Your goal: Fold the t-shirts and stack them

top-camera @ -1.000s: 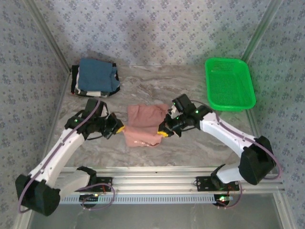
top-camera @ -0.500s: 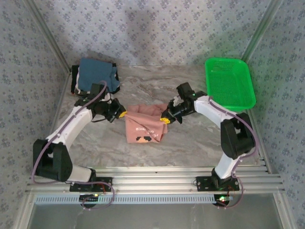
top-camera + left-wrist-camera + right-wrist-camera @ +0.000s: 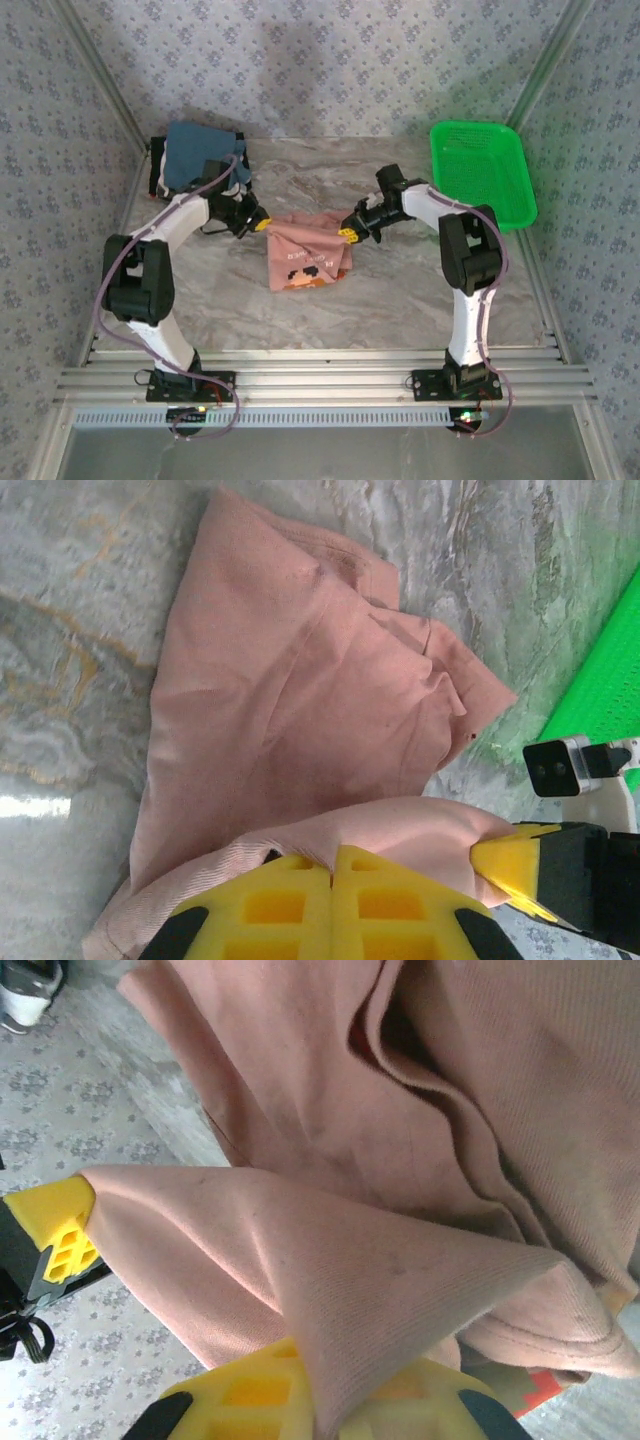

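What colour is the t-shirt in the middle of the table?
The t-shirt is salmon pink; the left wrist view shows it best.

The left arm (image 3: 175, 218) and right arm (image 3: 428, 203) are built of white links and black joints, and are bolted by black bases onto the slotted metal rail (image 3: 320, 383). Purple cables (image 3: 100, 300) are run alongside. The left gripper (image 3: 261, 225) and right gripper (image 3: 347, 236) are tipped in yellow.

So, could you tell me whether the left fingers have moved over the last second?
Yes, the left fingers moved back, closer to the folded stack.
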Robot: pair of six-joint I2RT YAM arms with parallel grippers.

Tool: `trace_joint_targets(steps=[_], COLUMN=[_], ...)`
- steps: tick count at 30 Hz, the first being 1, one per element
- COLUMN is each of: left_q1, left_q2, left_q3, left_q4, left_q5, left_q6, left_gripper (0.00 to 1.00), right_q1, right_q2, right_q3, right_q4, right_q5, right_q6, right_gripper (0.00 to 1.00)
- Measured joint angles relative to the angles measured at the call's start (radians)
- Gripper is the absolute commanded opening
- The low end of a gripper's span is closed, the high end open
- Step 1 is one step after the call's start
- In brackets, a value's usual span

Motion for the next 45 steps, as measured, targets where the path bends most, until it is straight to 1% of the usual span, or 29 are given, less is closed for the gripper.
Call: trace_joint_targets(steps=[3, 5, 6, 7, 8, 11, 12, 13, 14, 18, 21, 24, 27, 29, 31, 36, 38, 45], left_q1=[0.003, 0.008, 0.012, 0.016, 0.019, 0.029, 0.030, 0.034, 0.035, 0.048, 0.053, 0.052, 0.039, 0.023, 0.000, -0.072, -0.114, -0.230], left_q2=[0.045, 0.072, 0.084, 0.098, 0.113, 0.149, 0.158, 0.165, 0.171, 0.175, 0.146, 0.068, -0.040, -0.094, -0.116, -0.119, -0.121, -0.198], left_q3=[0.043, 0.069, 0.080, 0.090, 0.099, 0.105, 0.106, 0.112, 0.124, 0.208, 0.238, 0.204, 0.112, 0.052, 0.006, -0.081, -0.104, -0.215], left_q4=[0.000, 0.000, 0.001, 0.002, 0.008, 0.054, 0.068, 0.077, 0.081, 0.077, 0.073, 0.049, 0.037, 0.037, 0.039, 0.047, 0.053, 0.077], left_q5=[0.010, 0.010, 0.010, 0.010, 0.010, 0.017, 0.018, 0.018, 0.019, 0.020, 0.009, -0.016, -0.039, -0.048, -0.051, -0.070, -0.082, -0.127], left_q6=[0.011, 0.018, 0.021, 0.022, 0.023, 0.008, 0.000, -0.011, -0.019, -0.021, 0.002, 0.035, 0.064, 0.081, 0.096, 0.116, 0.118, 0.090], left_gripper=[0.01, 0.02, 0.04, 0.10, 0.20, 0.50, 0.58, 0.69, 0.76, 0.77, 0.78, 0.79, 0.79, 0.80, 0.80, 0.79, 0.79, 0.77], right_q1=[-0.019, -0.034, -0.041, -0.049, -0.056, -0.074, -0.079, -0.085, -0.089, -0.096, -0.084, -0.038, 0.029, 0.067, 0.084, 0.083, 0.081, 0.081], right_q2=[0.034, 0.056, 0.066, 0.077, 0.087, 0.111, 0.114, 0.115, 0.115, 0.087, 0.007, -0.078, -0.119, -0.114, -0.089, 0.005, 0.035, 0.084], right_q3=[0.036, 0.061, 0.071, 0.084, 0.095, 0.106, 0.106, 0.108, 0.114, 0.156, 0.157, 0.167, 0.176, 0.176, 0.176, 0.176, 0.176, 0.196], right_q4=[-0.004, -0.011, -0.015, -0.018, -0.018, 0.007, 0.016, 0.024, 0.023, 0.011, -0.027, -0.087, -0.124, -0.135, -0.140, -0.141, -0.134, -0.090], right_q5=[-0.010, -0.010, -0.011, -0.011, -0.013, -0.014, -0.014, -0.013, -0.009, 0.034, 0.083, 0.148, 0.206, 0.236, 0.263, 0.330, 0.347, 0.362], right_q6=[-0.010, -0.016, -0.020, -0.026, -0.030, -0.024, -0.022, -0.019, -0.019, -0.050, -0.103, -0.181, -0.249, -0.276, -0.295, -0.322, -0.322, -0.321], right_gripper=[0.17, 0.23, 0.27, 0.31, 0.34, 0.36, 0.38, 0.39, 0.39, 0.41, 0.45, 0.45, 0.45, 0.45, 0.44, 0.44, 0.45, 0.44])
